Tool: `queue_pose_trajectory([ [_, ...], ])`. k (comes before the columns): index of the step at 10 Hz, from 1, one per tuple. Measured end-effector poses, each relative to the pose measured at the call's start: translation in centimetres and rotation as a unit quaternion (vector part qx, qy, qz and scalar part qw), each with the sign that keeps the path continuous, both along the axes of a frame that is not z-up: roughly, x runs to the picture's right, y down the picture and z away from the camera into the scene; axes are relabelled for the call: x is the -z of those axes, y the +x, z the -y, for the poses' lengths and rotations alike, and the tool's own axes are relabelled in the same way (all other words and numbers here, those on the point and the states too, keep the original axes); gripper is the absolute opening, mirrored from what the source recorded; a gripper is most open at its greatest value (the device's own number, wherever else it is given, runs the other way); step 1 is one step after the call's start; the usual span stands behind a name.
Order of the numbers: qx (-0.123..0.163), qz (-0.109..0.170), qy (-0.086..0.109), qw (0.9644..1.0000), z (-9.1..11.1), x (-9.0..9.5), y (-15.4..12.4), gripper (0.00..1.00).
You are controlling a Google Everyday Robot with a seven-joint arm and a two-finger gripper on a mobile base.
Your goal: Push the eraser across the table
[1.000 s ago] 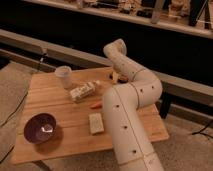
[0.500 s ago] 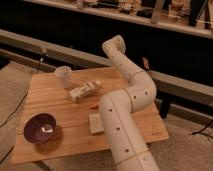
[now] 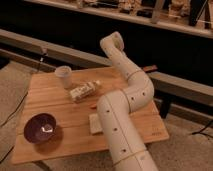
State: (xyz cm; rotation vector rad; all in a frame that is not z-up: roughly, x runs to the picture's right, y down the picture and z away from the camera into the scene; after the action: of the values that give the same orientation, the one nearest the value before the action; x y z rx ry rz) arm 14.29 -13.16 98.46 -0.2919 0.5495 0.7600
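Camera view: thick white arm rises from the near edge of the frame, cut off at the bottom, and covers the middle right of the table; whatever lies under it cannot be seen. Arm bends at an elbow over the far right part of the top, then reaches left and far. The wrist sits at that far end, raised above the far edge of the table against the dark background; it shows only as a rounded pale lump; the gripper is hidden behind the forearm, and I cannot tell whether it is apart or together. The eraser reads as a thin, flat, dark sliver with a reddish-brown edge above the far right corner of the table, just right of the elbow, held up in the air by the gripper; its outline is hard to make out. Pale whitish block lies near centre, its right side hidden by the arm. Small orange carrot just beyond it. Pale packet left of centre, label unreadable. Pale cup upright at far left. Purple bowl near left corner
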Motion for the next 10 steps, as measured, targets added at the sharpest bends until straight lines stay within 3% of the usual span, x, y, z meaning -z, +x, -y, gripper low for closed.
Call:
queue_pose_trajectory([
  [10, -0.011, 0.0, 0.0, 0.9999, 0.1, 0.41, -0.09, 0.65],
])
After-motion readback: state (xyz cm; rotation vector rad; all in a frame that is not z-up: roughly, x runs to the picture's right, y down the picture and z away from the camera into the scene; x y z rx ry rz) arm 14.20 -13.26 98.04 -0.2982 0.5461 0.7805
